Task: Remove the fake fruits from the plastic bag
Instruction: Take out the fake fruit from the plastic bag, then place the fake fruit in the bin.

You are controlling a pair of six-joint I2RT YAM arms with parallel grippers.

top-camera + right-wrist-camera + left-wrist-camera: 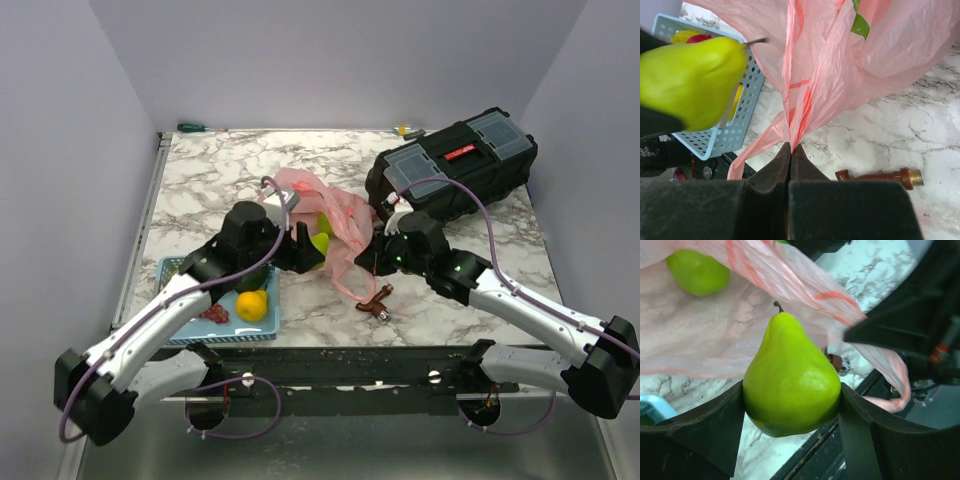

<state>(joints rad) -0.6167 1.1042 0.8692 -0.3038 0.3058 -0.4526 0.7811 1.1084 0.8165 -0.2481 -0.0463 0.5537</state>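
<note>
Above the tabletop [200, 180], a green pear [790, 390] was pinched by the left fingers [725, 415], just beside the pink plastic bag [330, 205] at its 7 o'clock. The bag was pinched by the right fingers [780, 167], pressed together.

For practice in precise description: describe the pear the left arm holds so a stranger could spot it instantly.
Find the pink plastic bag on the marble table. At its near-left edge, the left arm's fingers clamp a yellow-green pear. Unlike the rounder green fruit nearby, it is outside the bag, tapered, with a brown stem.
</note>
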